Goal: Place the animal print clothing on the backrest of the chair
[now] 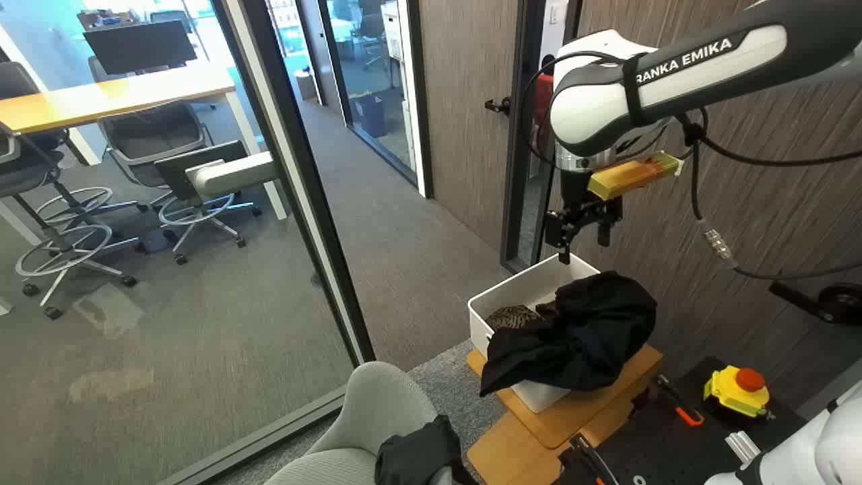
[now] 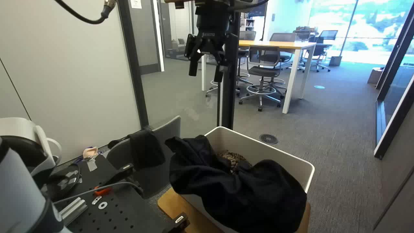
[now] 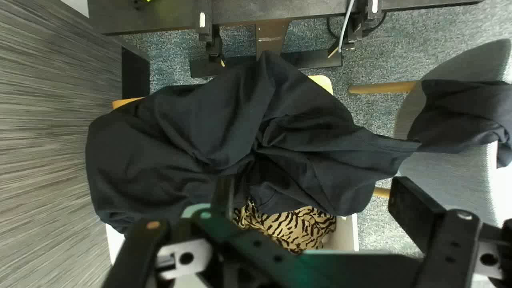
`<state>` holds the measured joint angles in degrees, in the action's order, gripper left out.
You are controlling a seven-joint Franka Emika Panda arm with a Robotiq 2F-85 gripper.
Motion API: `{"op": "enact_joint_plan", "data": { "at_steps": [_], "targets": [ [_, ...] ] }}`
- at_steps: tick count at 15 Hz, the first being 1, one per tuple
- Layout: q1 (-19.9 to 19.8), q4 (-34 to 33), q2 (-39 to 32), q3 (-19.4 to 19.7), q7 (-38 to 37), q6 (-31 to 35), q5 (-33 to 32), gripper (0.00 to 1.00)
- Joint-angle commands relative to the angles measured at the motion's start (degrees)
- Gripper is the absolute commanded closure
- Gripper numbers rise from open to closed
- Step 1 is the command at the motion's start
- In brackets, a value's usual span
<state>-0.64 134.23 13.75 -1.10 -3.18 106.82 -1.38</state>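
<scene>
The animal print clothing (image 1: 513,316) is tan with black stripes and lies crumpled inside a white bin (image 1: 479,330). It also shows in the other views (image 2: 232,157) (image 3: 296,226). A large black garment (image 1: 579,330) lies over the bin and hides part of the print. The grey chair (image 1: 390,397) stands beside the bin, with a black cloth (image 1: 417,451) draped over its edge; the chair also shows in the wrist view (image 3: 444,176). My gripper (image 1: 584,246) is open and empty, above the bin, fingers pointing down. In the wrist view, the print shows between the fingers (image 3: 314,190).
The bin stands on a wooden stand (image 1: 552,431). A black perforated bench (image 2: 110,213) with tools and a yellow box with a red button (image 1: 737,391) is close by. A wood-grain wall (image 1: 754,222) and a glass partition frame (image 1: 316,202) flank the area.
</scene>
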Motion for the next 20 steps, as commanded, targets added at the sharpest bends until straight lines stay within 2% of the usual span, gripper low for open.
{"op": "enact_joint_plan", "data": {
  "at_steps": [1,6,9,16,20],
  "targets": [
    [0.20,-0.28,0.00,0.20,-0.02,-0.06,-0.04,0.00],
    [0.19,-0.52,0.07,0.20,-0.02,-0.06,-0.04,0.00],
    [0.02,0.49,-1.15,0.35,0.74,3.54,-1.18,0.00],
    [-1.26,-0.24,-10.47,1.29,0.99,22.12,-10.00,0.00],
    [-2.24,-2.75,-18.98,3.40,4.39,31.65,-7.65,0.00]
  ]
}}
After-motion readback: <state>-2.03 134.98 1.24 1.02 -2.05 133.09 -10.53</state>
